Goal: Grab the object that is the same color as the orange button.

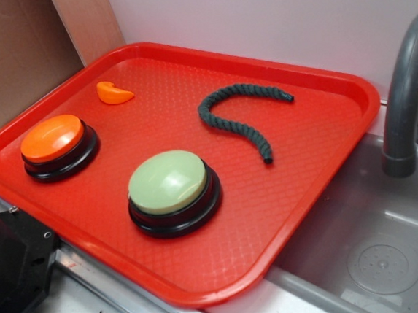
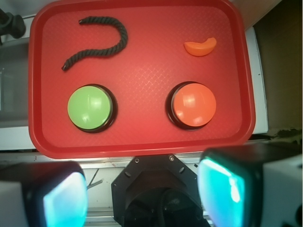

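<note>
- A red plastic tray [image 1: 321, 183] with a textured floor and raised rim lies beside a grey sink [image 1: 379, 259]; a grey faucet [image 1: 407, 95] curves up at the sink's far side, and a pale wall stands behind.
- Brown cardboard [image 1: 17, 56] leans at the back, past the tray's far corner in the exterior view.
- The small glossy orange crescent [image 1: 114, 93] lies flat on the tray floor near one of its corners, touching nothing else.
- The orange button [image 1: 54, 141], a dome on a black round base, sits upright just near the crescent on the same side of the tray, apart from it.
- The pale green button [image 1: 169, 183], of the same shape and on its own black base, stands beside the orange one toward the middle of the tray, well clear of it.
- A dark green rope [image 1: 238, 113] lies in a hook-shaped curve on the tray's other half, away from the crescent and apart from both buttons.
- In the wrist view the hand [image 2: 142, 194] hangs above and off the tray's near edge, its two fingers [image 2: 225, 187] spread wide at the bottom of the picture with nothing between them.
- From that view the crescent lies at the tray's far right, beyond the orange button, well apart from the hand.
</note>
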`<state>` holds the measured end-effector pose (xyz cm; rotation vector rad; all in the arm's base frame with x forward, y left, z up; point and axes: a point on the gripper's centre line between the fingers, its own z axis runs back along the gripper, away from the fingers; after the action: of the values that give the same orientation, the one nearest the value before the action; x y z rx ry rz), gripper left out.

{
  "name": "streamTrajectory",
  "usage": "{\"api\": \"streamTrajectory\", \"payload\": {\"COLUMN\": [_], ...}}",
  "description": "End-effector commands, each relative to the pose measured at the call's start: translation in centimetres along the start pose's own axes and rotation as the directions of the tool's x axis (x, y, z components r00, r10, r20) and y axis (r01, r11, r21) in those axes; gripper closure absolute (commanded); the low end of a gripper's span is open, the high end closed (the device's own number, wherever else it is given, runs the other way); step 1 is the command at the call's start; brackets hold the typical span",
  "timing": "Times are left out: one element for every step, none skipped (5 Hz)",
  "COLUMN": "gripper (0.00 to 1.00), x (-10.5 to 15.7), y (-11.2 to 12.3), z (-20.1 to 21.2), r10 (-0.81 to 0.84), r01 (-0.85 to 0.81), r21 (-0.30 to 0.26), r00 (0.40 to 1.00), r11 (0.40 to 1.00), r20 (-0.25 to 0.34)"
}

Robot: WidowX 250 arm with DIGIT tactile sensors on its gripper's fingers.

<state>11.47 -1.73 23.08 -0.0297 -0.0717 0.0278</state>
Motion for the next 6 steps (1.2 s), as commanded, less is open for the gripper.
{"api": "streamTrajectory", "payload": {"gripper": [0.00,0.00,0.00,0.00,0.00,0.00], "x": [0.5,1.4,2.2,4.4,6.7,9.9], "y": [1.8,4.3,6.2,9.8,12.7,14.6], "z": [-0.9,-3.2,-5.7,-9.4,-11.1,-13.6], "r10": [0.190,0.423,0.627,0.791,0.864,0.894], "r01": [-0.187,-0.419,-0.626,-0.795,-0.877,-0.911], "r21": [-0.074,-0.062,-0.047,-0.041,-0.035,-0.028], "r00": [0.981,0.903,0.769,0.595,0.465,0.397], "r11": [0.980,0.906,0.778,0.606,0.480,0.411], "r20": [0.032,0.081,0.127,0.146,0.191,0.206]}}
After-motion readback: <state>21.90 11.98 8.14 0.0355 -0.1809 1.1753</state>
